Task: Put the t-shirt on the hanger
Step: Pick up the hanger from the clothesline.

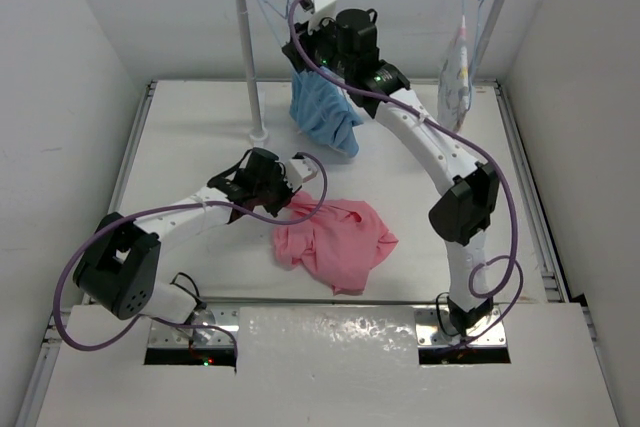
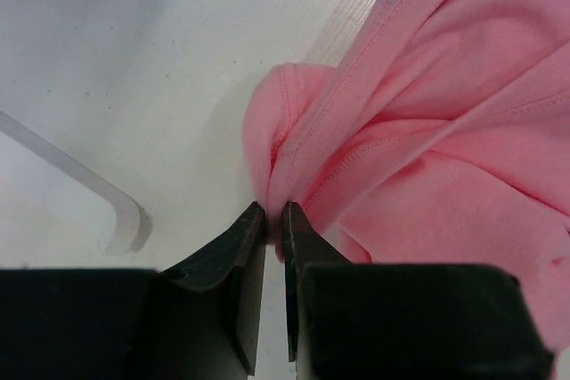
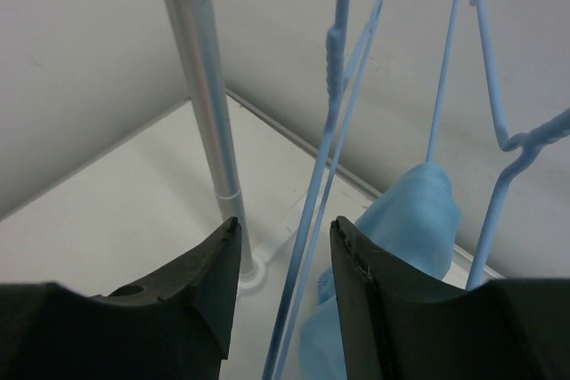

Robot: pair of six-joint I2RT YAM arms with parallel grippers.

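Pink t-shirt [image 2: 427, 131] fold, thinly pinched by left gripper [image 2: 274, 211], may slip; right gripper's [image 3: 283, 229] parted jaws could knock hanger [image 3: 333, 68] aside.

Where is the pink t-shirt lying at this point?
In the top view the t-shirt lies crumpled on the table, just front of centre, its left edge pinched by the left gripper.

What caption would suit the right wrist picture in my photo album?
The right gripper, open, straddles the light-blue wire hanger, between the rack pole and a hung light-blue garment.
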